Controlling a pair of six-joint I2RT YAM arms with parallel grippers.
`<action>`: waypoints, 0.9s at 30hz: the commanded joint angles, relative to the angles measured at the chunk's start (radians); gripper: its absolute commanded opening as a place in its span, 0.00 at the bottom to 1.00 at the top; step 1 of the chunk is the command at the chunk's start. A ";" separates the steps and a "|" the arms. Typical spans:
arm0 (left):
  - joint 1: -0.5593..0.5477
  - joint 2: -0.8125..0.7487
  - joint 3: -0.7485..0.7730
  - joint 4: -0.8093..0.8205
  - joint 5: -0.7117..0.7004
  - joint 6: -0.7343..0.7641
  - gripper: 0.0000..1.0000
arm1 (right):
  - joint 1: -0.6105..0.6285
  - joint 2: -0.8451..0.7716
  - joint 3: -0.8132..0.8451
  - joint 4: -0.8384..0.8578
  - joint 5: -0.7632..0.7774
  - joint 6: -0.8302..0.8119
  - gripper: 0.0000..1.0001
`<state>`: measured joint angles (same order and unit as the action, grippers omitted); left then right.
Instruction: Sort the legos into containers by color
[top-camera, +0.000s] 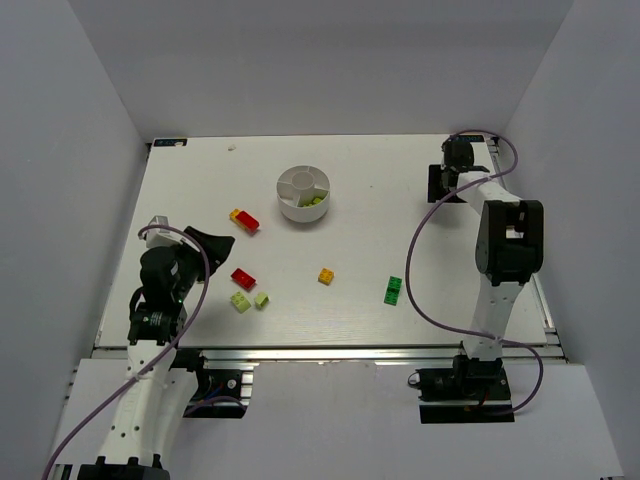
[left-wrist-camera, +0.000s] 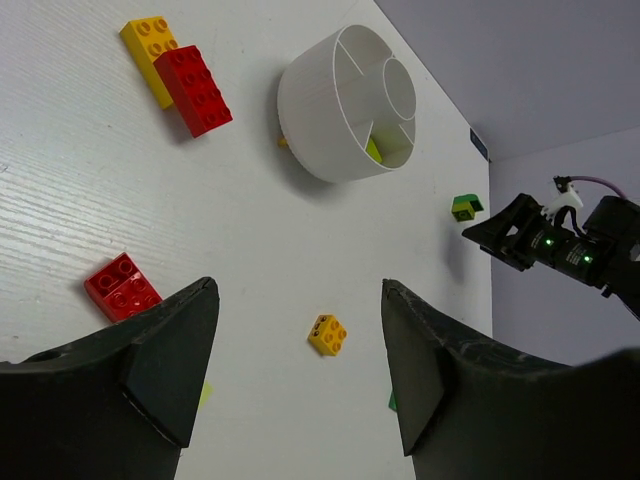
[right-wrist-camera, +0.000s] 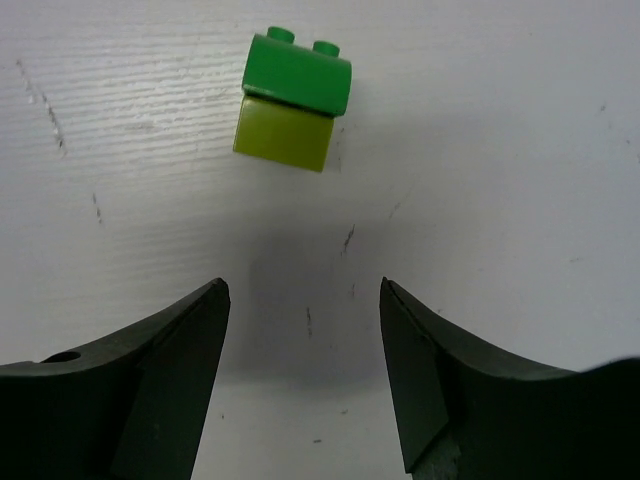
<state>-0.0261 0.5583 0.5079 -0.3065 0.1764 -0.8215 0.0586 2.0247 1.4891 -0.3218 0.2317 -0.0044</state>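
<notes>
Legos (top-camera: 243, 277) lie scattered across the table (top-camera: 370, 230), a red-and-yellow pair close to the white dish (top-camera: 304, 195), which holds lime pieces in one wedge. Over bare surface the left gripper (left-wrist-camera: 297, 290) gapes wide, and the right gripper (right-wrist-camera: 303, 290) is wide too, near a green-on-lime brick (right-wrist-camera: 292, 100).

A white table (top-camera: 370, 220) with a faint grain fills the middle of the overhead view. Plain grey walls (top-camera: 300, 60) rise from its far, left and right edges. A metal rail (top-camera: 330, 352) runs along the near edge. A small dark tab (top-camera: 170, 142) sits at the far left corner. Thin dark scuffs (right-wrist-camera: 350, 238) mark the surface.
</notes>
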 joint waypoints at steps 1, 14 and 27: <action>0.000 -0.014 0.040 -0.005 -0.005 -0.008 0.76 | -0.002 0.041 0.114 0.018 0.006 0.032 0.66; -0.001 0.003 0.052 -0.019 -0.018 -0.021 0.76 | -0.008 0.172 0.244 0.020 -0.049 0.075 0.64; 0.000 0.058 0.070 0.009 -0.008 -0.016 0.76 | -0.008 0.212 0.269 0.027 -0.015 0.115 0.59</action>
<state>-0.0261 0.6109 0.5323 -0.3134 0.1688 -0.8394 0.0540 2.2192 1.7065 -0.3145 0.1917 0.0841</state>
